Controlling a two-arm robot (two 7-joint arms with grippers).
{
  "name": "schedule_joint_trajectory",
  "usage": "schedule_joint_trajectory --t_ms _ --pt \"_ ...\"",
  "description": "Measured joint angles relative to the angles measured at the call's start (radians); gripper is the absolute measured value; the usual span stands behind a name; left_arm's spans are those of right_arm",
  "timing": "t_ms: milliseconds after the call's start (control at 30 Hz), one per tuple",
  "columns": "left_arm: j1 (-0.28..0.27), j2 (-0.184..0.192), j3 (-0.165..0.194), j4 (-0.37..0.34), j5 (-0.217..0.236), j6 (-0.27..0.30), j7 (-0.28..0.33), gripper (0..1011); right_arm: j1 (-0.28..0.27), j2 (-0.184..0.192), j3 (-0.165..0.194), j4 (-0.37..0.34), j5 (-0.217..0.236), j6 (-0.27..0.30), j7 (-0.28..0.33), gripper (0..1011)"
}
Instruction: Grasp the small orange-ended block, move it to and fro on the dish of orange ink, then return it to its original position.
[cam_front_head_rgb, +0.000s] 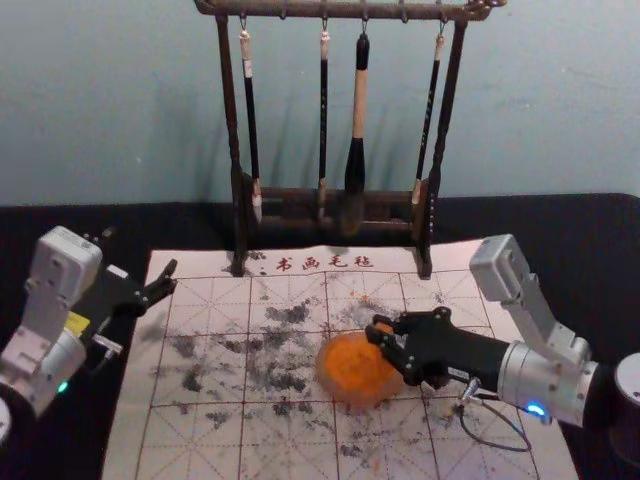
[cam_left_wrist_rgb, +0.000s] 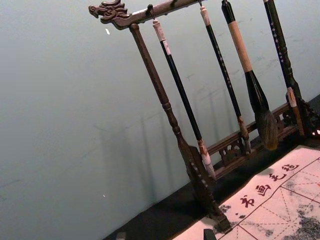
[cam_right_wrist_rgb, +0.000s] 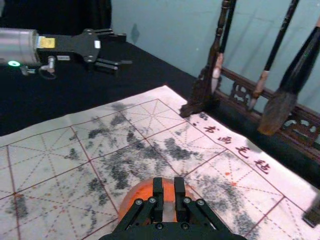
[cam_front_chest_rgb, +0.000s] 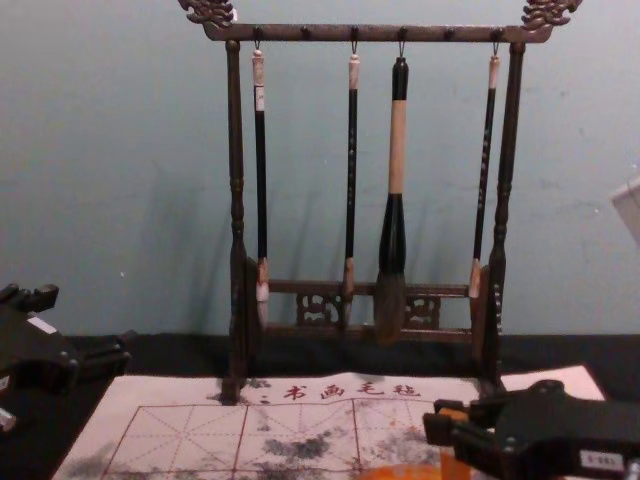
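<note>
So I'm driving this from afar, and my right gripper (cam_front_chest_rgb: 446, 418) is reaching in over the robot's right side of the orange ink dish (cam_front_head_rgb: 352, 372), pinching the small block (cam_front_chest_rgb: 455, 462) between its fingers. The block's pretty much upright and shows orange in the chest view, down by the dish; honestly can't tell from my feeds if its lower end is touching the ink. Left gripper (cam_front_chest_rgb: 88, 320) is parked off past the left edge of the mat, fingers spread with nothing between them. The dish sits on the pale gridded mat (cam_front_head_rgb: 205, 445), which is covered in dark ink smudges plus a few orange specks, all on a black-covered surface (cam_front_head_rgb: 590, 232). Behind that there's the carved wooden rack (cam_front_chest_rgb: 380, 34) with four brushes hanging off it, one way fatter than the rest.
</note>
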Motion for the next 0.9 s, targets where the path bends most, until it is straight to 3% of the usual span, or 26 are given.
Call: schedule_joint_trajectory --t_ms 400,900 --pt "0.0 0.0 0.0 0.0 0.0 0.0 0.0 1001 0.005 -0.007 -0.035 -0.005 -0.004 -0.006 0.019 87" --pt "0.0 0.0 0.0 0.0 0.0 0.0 0.0 1002 0.051 -0.04 -0.066 0.045 -0.017 -0.015 0.032 87"
